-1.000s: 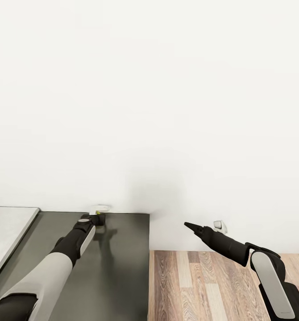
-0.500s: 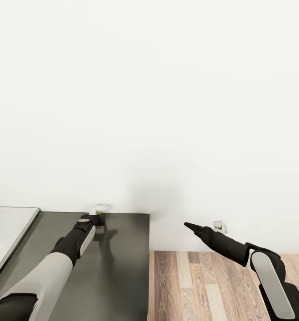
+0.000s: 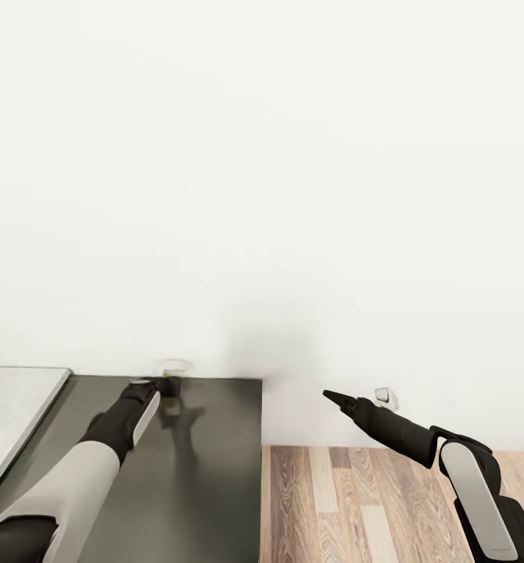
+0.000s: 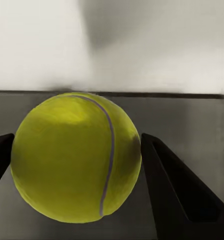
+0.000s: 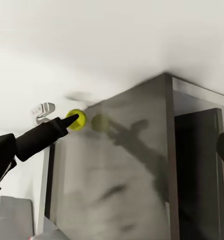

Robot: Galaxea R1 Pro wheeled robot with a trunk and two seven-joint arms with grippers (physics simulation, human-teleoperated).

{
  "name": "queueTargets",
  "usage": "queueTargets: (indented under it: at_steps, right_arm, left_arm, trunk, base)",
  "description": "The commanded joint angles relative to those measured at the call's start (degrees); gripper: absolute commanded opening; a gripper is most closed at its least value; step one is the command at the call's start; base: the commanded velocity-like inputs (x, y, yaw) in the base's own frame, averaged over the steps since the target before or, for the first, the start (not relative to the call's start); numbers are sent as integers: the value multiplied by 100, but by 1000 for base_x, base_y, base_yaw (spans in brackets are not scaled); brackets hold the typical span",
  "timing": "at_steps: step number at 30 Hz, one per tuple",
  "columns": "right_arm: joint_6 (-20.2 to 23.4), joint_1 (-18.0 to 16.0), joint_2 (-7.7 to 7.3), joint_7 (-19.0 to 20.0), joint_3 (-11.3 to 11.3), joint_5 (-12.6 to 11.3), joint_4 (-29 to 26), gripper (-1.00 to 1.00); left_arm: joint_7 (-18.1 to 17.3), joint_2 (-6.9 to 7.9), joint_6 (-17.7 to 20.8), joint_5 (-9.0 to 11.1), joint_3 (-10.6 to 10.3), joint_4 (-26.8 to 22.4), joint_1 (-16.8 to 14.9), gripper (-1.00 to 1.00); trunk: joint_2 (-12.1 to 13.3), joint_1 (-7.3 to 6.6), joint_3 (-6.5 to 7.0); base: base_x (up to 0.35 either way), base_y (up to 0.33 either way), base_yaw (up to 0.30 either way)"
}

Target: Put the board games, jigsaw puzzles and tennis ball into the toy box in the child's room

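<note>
The yellow-green tennis ball (image 4: 74, 157) sits between the two black fingers (image 4: 179, 192) of my left gripper (image 4: 76, 137), which is shut on it. In the head view my left gripper (image 3: 168, 385) reaches over the dark grey wing of the table (image 3: 207, 469) to its back edge by the wall. The right wrist view shows the ball (image 5: 76, 120) at the tip of the left arm, with its reflection on the glossy table top (image 5: 127, 180). My right gripper (image 3: 327, 393) hangs over the floor to the right of the table, open and holding nothing.
The light grey wing of the table (image 3: 12, 407) lies at the far left. A white wall (image 3: 293, 195) stands right behind the table, with small white fittings (image 3: 382, 396) low on it. Wood-plank floor (image 3: 356, 500) lies right of the table.
The head view has shifted slightly. My left arm has swung a little to the left with the ball in its gripper. The right arm has not moved.
</note>
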Motion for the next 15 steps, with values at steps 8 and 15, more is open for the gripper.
queueTargets:
  at_steps: [8, 15]
  right_arm:
    - [25, -8, -14, 62, -29, 48, 5, 100]
    - [38, 14, -25, 103, -470, 47, 5, 100]
  left_arm:
    - [-1929, 396, 559, -38, -6, -531, 21, -100]
    - [-3448, 852, 599, 9, 51, -606, 22, -100]
  trunk:
    - [-10, 4, 63]
    - [-10, 4, 127]
  base:
    - [0, 0, 0]
    - [0, 0, 0]
